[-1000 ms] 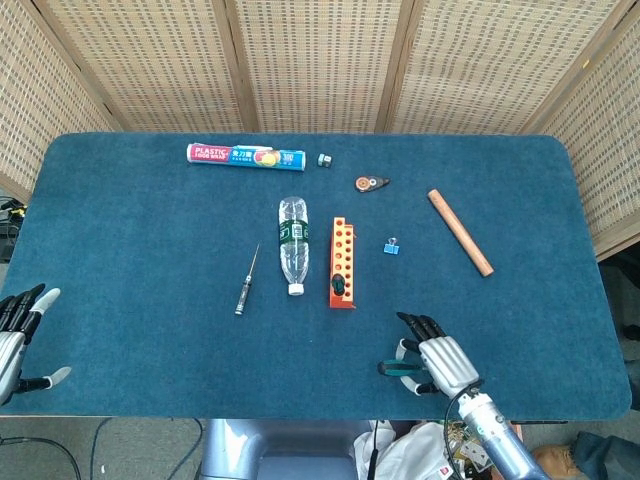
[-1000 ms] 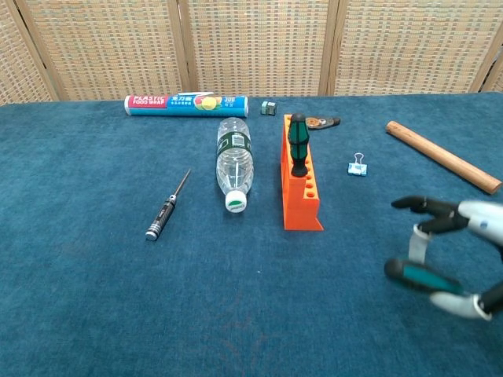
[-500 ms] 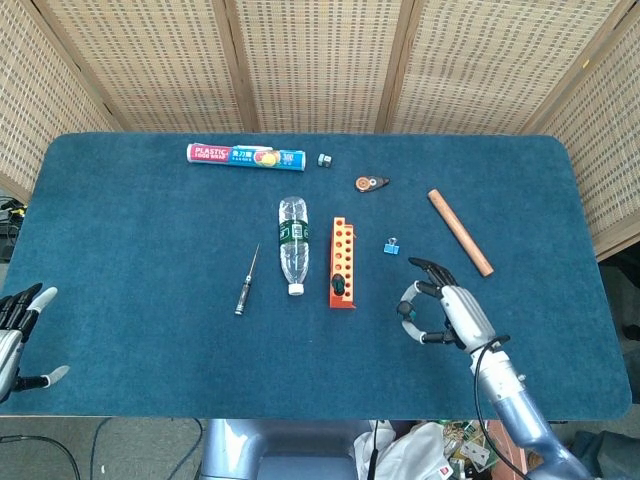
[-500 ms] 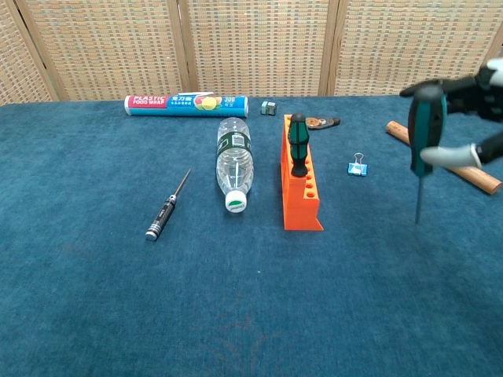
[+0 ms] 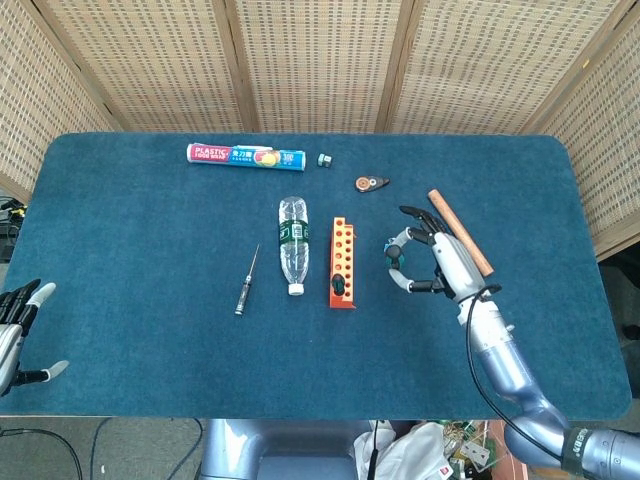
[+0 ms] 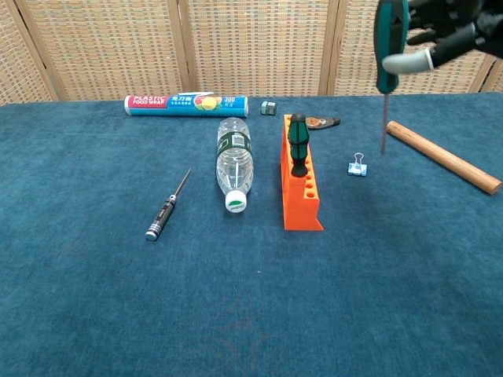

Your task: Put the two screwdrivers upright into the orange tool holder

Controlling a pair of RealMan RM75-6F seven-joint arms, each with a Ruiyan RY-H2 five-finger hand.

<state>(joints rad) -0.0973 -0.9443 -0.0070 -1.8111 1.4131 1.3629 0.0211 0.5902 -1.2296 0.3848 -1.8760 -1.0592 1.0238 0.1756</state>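
Bench (image 5: 130,330): blue cloth, wicker screens behind.
Right hand (image 5: 440,262): teal screwdriver (image 6: 391,49) is being gripped upright, right of orange tool holder (image 6: 300,191).
Holder: one green screwdriver (image 6: 297,144) is being held upright.
Left hand (image 5: 18,330): fingers are being held apart, nothing grasped.

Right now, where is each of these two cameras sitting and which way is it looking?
Head view: high above the near edge, looking steeply down on the whole table; shows the left hand and the right hand with its arm.
Chest view: low at the near edge, looking across at the screens; only the right hand shows.
Both share the orange tool holder and the held screwdriver.
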